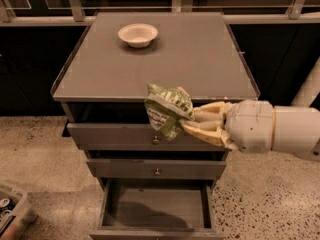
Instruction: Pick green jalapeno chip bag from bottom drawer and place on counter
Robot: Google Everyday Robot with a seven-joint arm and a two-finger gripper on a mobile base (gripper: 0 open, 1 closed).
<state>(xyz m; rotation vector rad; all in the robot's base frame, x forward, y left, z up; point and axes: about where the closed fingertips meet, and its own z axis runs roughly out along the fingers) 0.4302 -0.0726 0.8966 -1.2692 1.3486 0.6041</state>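
Gripper (189,120) clamped on the green jalapeno chip bag (167,109) at mid-frame.
Its pale fingers (205,115) reach in from the right and close on the crumpled bag, which seems to overlap the front rim of the counter (200,59). A white bowl (137,34) sits at the counter's upper left. The bottom drawer (155,209) stands open at the lower edge, beneath two knobbed drawers (125,135).
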